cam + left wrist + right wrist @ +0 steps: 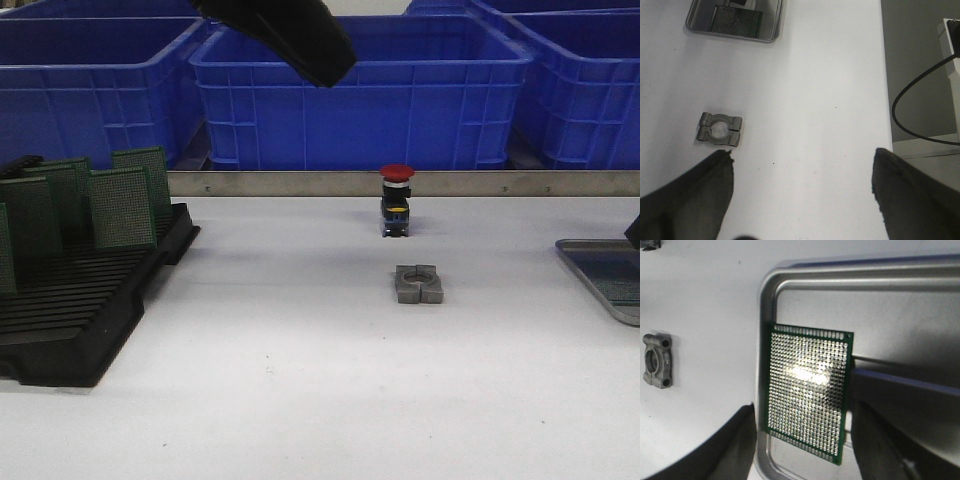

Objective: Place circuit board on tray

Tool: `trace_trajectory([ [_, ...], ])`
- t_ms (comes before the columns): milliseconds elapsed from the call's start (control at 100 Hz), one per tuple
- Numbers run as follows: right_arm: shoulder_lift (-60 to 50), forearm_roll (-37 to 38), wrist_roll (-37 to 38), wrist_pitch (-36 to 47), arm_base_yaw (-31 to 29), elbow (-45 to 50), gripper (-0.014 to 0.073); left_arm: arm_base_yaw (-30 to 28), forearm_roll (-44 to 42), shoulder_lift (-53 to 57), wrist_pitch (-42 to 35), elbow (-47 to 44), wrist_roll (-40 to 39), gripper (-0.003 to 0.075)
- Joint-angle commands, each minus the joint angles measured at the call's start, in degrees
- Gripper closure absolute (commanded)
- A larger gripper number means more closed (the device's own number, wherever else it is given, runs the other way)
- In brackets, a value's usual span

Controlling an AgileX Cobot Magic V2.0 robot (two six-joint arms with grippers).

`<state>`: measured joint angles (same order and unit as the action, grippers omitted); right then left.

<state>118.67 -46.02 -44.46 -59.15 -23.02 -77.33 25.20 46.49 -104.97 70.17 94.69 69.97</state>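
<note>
A green perforated circuit board (807, 392) lies in the grey metal tray (880, 277), its one long edge over the tray's inner rim. My right gripper (802, 412) is open, one finger on each side of the board with a thin gap showing at both. The left wrist view shows the same board (735, 21) flat in the tray (771, 30). In the front view only the tray's corner (600, 275) shows at the far right. My left gripper (801, 152) is open and empty, held high over bare table.
A black slotted rack (85, 300) with several upright green boards stands at the left. A red-capped push button (397, 200) and a grey metal clamp block (418, 283) sit mid-table. Blue crates (360, 90) line the back behind a metal rail.
</note>
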Motion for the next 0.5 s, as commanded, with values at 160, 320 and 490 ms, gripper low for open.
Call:
trace_trajectory([
  [160, -3.9, -1.8, -0.1, -3.1, -0.4, -1.4, 0.0146, 0.5, 3.9, 3.0, 3.0, 1.7, -0.4, 0.0184],
  [320, -3.9, -1.8, -0.1, -3.1, -0.4, -1.4, 0.0148, -0.6, 3.4, 4.0, 3.0, 1.9, -0.4, 0.0184],
  [490, -3.9, -1.8, -0.1, -3.1, -0.4, -1.4, 0.0148, -4.1, -3.5, 5.9, 3.0, 5.7, -0.4, 0.0184],
])
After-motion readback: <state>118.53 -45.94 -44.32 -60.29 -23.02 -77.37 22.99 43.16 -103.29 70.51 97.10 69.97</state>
